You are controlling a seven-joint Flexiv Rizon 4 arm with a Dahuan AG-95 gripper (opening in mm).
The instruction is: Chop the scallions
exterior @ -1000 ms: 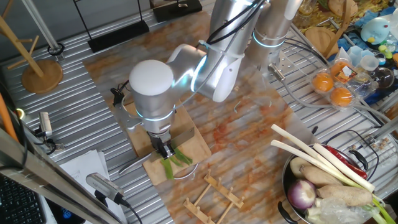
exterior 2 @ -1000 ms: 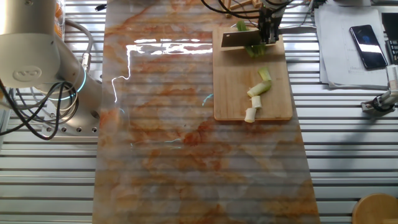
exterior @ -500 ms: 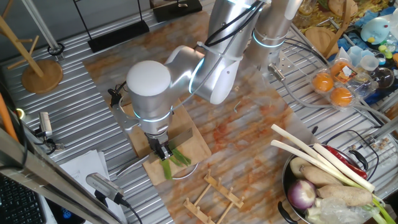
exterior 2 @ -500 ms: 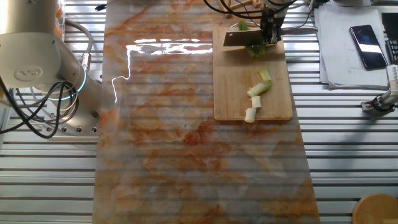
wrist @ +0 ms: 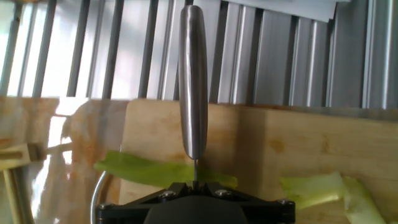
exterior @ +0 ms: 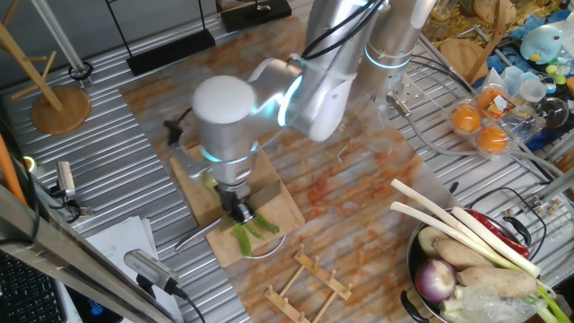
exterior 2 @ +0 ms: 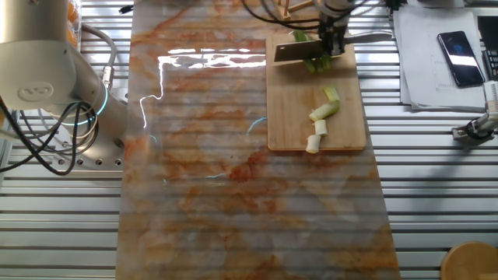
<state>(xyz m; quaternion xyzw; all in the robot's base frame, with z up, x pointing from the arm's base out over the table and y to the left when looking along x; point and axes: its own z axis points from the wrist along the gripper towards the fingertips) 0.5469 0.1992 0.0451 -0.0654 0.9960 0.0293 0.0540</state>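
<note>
While no writing is legible, end effector (exterior 2: 333, 48) grips knife (exterior 2: 298, 51) over scallions (exterior 2: 315, 64).

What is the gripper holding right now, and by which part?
The gripper is shut on a knife, gripping the top of its blade next to the handle, with the blade over the green scallions on the cutting board.

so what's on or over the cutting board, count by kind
knife: 1
uncut scallion piece under the blade: 1
cut scallion bits: 4, as far as the view shows
total: 6
</note>
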